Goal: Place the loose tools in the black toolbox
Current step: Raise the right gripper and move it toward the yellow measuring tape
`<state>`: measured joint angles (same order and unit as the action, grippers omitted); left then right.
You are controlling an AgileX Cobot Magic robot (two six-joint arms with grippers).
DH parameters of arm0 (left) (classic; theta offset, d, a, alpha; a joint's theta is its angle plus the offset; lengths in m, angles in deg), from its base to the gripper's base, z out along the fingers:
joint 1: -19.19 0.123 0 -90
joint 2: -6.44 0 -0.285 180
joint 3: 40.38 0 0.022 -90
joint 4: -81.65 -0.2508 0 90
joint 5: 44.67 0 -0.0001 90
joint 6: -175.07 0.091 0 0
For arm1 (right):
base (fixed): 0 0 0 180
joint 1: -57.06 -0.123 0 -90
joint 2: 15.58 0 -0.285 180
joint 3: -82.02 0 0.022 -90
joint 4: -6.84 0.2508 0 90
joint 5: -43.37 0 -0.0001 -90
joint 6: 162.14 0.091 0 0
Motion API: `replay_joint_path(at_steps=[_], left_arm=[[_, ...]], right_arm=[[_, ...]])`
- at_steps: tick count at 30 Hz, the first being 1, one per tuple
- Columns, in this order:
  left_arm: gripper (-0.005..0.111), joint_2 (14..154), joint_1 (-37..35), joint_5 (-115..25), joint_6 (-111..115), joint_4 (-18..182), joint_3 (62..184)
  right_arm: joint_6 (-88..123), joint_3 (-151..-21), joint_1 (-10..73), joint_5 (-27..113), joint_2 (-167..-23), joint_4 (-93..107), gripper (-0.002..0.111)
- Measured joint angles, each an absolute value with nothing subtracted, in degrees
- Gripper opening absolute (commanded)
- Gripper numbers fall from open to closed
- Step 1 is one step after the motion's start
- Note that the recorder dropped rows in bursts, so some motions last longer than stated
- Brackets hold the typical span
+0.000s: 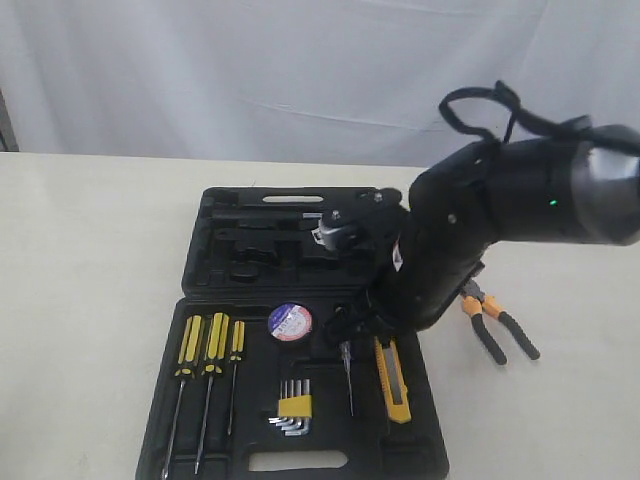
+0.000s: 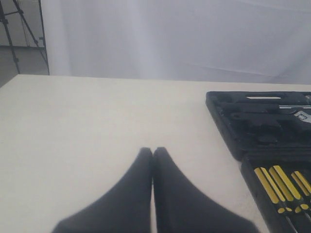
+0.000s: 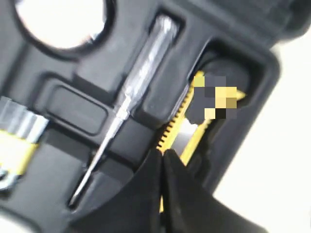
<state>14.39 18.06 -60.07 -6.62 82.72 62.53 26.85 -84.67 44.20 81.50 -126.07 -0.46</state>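
The black toolbox lies open on the table. The yellow-black utility knife rests in a recess at the near half's right side. My right gripper is shut, its tips right at the knife's toothed end with nothing between them. The dark tape roll with its white-blue label sits in the near half. The orange-black pliers lie on the table to the right of the box. No yellow tape measure shows. My left gripper is shut over bare table, left of the box.
Yellow-handled screwdrivers, a hex key set and a clear-handled tester screwdriver lie in the near half. A small black-and-silver object sits in the far half. My right arm hangs over the box's right side.
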Motion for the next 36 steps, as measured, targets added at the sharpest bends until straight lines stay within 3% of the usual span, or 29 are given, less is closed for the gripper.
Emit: replay_joint_path(at_steps=[6, 18, 29, 36], left_arm=[[0.000, 14.39, 18.06, -60.07, -6.62, 82.72, 62.53], [0.000, 14.39, 18.06, -60.07, -6.62, 82.72, 62.53], [0.000, 14.39, 18.06, -60.07, -6.62, 82.72, 62.53], [0.000, 14.39, 18.06, -60.07, -6.62, 82.72, 62.53]], right_arm=[[26.73, -84.67, 49.04, 87.77, -118.24, 2.05, -0.001], [23.79, -84.67, 67.45, 96.19, -107.19, 6.84, -0.001], [23.42, -85.42, 69.05, 99.62, -106.28, 9.99, -0.001], [23.85, -102.53, 69.05, 104.72, -118.18, 10.38, -0.001]])
